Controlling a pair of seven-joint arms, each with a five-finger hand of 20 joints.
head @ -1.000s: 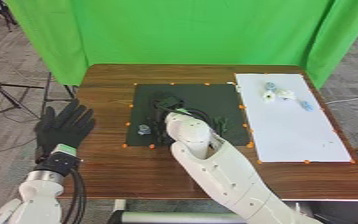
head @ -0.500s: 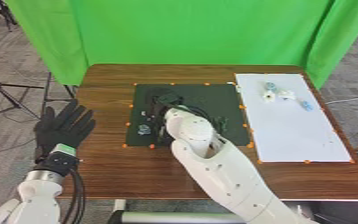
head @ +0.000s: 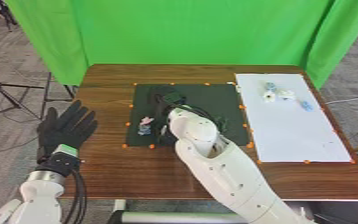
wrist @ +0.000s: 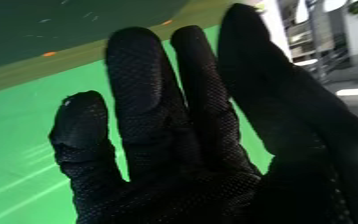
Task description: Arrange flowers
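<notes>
In the head view, my right hand (head: 165, 96) is over the far left part of the dark mat (head: 213, 93). The right wrist view shows the same hand (wrist: 171, 187) with straight fingers and nothing held. A pink flower (head: 146, 120) lies on the mat's left side, close beside a blue flower (head: 144, 130). Dark green foliage (head: 221, 122) shows to the right of my right forearm, which covers the middle of the mat. My left hand (head: 66, 127) is open off the table's left edge, palm flat and fingers straight.
On the white sheet (head: 295, 130) at the right are white flowers (head: 286, 94), a blue one (head: 270, 86) and another blue one (head: 307, 106). Orange markers line the mat and sheet. A green curtain (head: 198, 35) hangs behind the brown table (head: 104, 170).
The pink flower has come into sight on the mat beside the blue one. My right hand and forearm have shifted slightly. The left arm has barely moved.
</notes>
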